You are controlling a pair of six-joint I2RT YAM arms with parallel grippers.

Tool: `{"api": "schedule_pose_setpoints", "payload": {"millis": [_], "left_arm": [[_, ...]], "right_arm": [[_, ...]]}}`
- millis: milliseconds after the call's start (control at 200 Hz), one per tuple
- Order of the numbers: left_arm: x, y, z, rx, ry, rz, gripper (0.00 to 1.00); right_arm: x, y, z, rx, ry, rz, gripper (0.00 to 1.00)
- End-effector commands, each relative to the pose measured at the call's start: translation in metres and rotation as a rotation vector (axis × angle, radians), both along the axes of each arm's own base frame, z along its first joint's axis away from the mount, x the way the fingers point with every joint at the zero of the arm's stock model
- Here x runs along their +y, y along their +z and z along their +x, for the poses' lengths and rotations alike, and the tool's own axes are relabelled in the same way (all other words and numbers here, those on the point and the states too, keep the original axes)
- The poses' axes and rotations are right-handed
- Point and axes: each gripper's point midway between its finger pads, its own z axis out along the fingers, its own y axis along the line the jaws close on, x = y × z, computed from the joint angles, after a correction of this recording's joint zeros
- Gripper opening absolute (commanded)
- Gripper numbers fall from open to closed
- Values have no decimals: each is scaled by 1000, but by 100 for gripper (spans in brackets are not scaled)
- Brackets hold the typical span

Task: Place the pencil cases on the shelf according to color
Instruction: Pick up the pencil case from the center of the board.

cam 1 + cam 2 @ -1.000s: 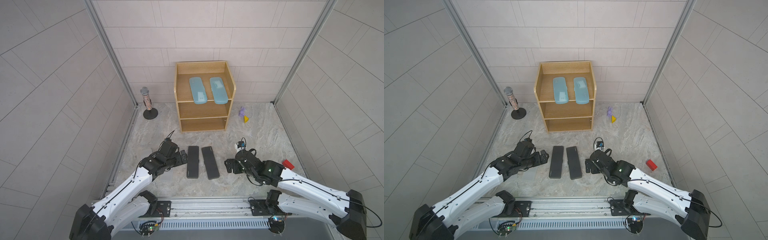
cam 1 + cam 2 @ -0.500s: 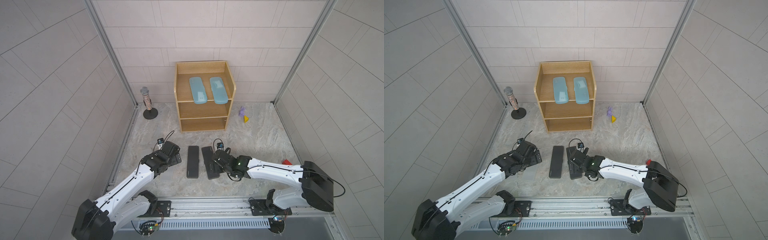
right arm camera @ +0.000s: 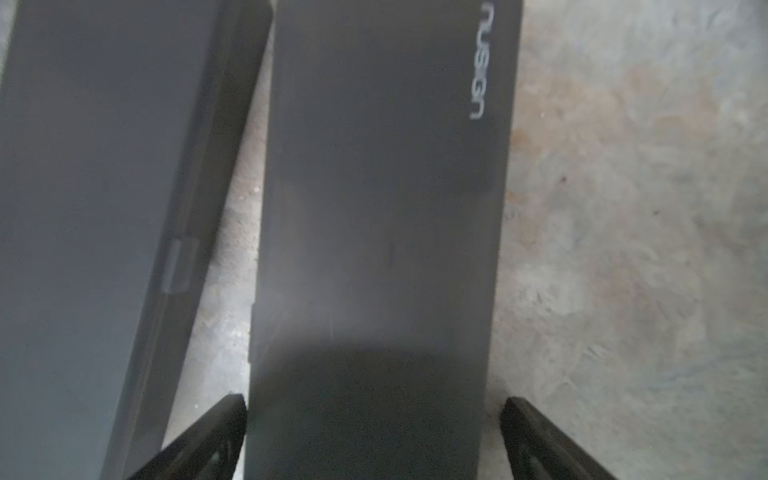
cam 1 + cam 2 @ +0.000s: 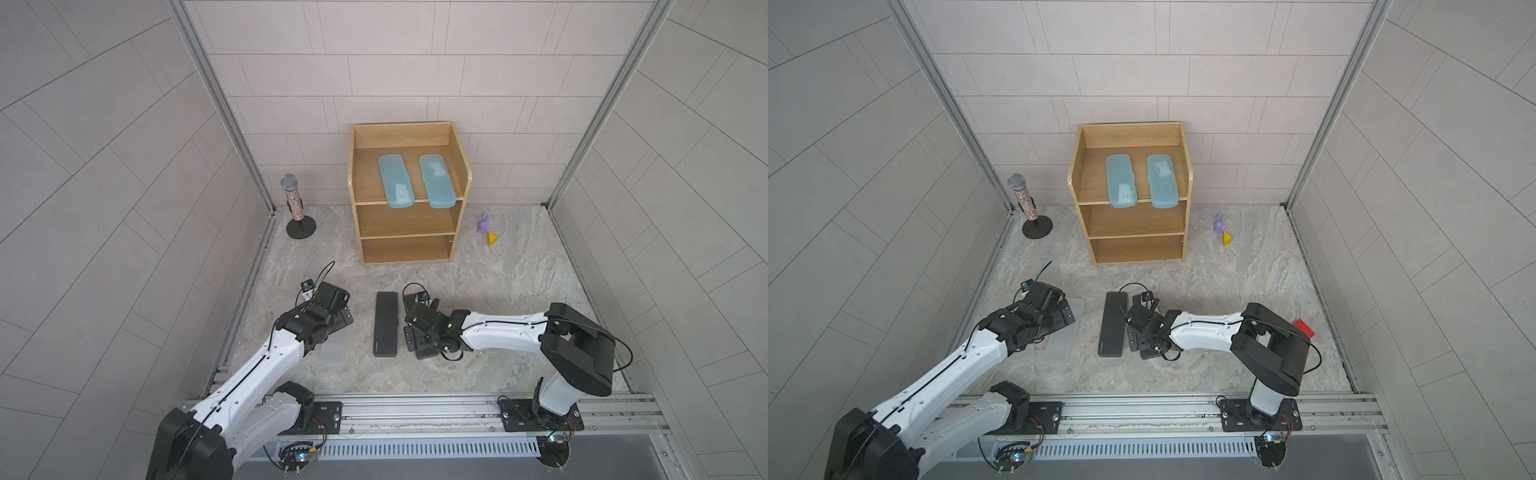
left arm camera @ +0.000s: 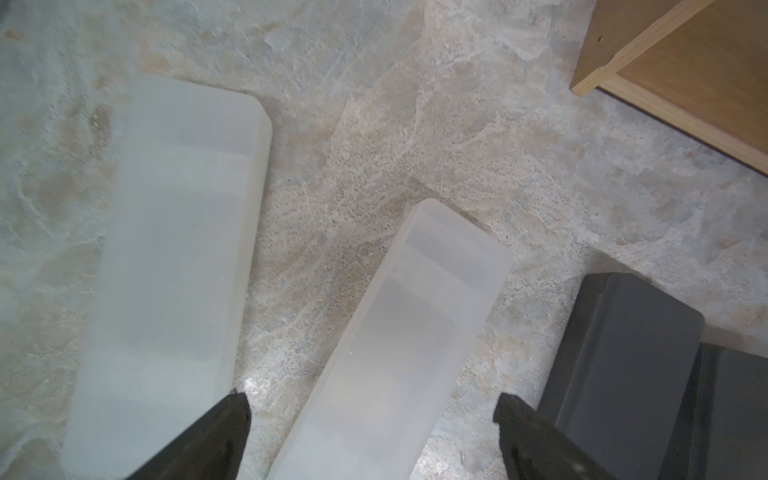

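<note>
Two light-blue pencil cases (image 4: 395, 187) (image 4: 435, 180) lie side by side on the top tier of the wooden shelf (image 4: 405, 249). Two black cases lie on the floor: one free (image 4: 385, 324), one (image 3: 374, 208) between the fingers of my open right gripper (image 3: 372, 415), which straddles it low over the floor (image 4: 417, 338). Two frosted whitish cases (image 5: 174, 270) (image 5: 407, 340) lie on the left. My left gripper (image 5: 370, 415) hangs open over the nearer frosted one, with a gap on each side.
A microphone on a round stand (image 4: 293, 199) is at the back left. A purple figure (image 4: 483, 223) and a yellow piece (image 4: 492, 238) lie right of the shelf. A red block (image 4: 1304, 327) sits behind the right arm's elbow. Tiled walls close three sides.
My right arm has swung left and its open jaws now straddle the right-hand black case. My left gripper has drawn away from the left black case, over the frosted cases.
</note>
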Motion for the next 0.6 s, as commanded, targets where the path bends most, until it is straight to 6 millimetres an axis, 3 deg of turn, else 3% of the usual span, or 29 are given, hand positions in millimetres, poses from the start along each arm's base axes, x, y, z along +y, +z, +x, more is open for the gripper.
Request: {"api": "schedule_pose_setpoints", "payload": {"millis": [0, 240, 415, 595], "left_arm": [[-14, -9, 0, 26, -23, -39, 100], [-45, -9, 5, 52, -118, -56, 100], [-54, -1, 7, 22, -157, -67, 100], [-75, 8, 7, 3, -232, -98, 100]], "right_arm": [[-11, -16, -7, 31, -9, -36, 100], [-47, -21, -16, 60, -56, -50, 100], [-70, -2, -19, 29, -87, -27, 100], [-67, 26, -22, -19, -20, 42, 100]]}}
